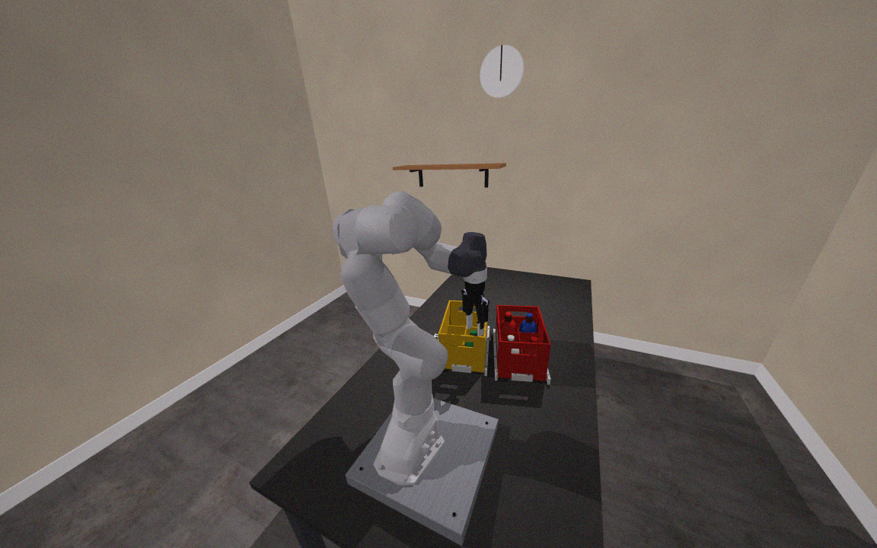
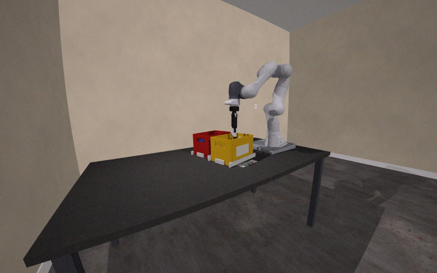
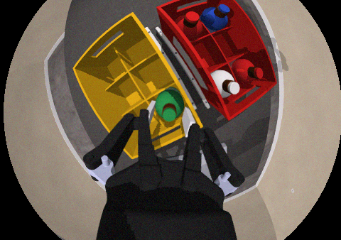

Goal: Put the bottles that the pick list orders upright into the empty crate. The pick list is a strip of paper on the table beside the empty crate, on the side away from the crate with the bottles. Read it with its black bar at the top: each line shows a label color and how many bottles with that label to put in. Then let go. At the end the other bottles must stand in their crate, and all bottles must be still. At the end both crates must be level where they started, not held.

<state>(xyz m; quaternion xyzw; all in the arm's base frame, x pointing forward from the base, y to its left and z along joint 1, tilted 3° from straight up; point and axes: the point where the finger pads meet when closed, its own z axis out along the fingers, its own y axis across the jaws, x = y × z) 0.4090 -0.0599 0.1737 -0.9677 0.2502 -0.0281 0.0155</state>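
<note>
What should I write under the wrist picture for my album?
Open fingers around a green bottle in the yellow crate, beside the red crate.

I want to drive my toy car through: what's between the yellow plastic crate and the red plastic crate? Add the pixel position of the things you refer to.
White low rails (image 3: 170,60) with dark table between them, in the wrist view.

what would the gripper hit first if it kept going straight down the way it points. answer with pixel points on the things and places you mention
Probably the green bottle (image 1: 473,332) (image 3: 169,103): the gripper (image 1: 474,329) (image 2: 234,134) (image 3: 169,110), fingers open around its neck, points down at it. Depth is unclear, so a fingertip might touch a yellow crate (image 1: 464,353) (image 2: 231,149) (image 3: 89,91) divider first.
</note>
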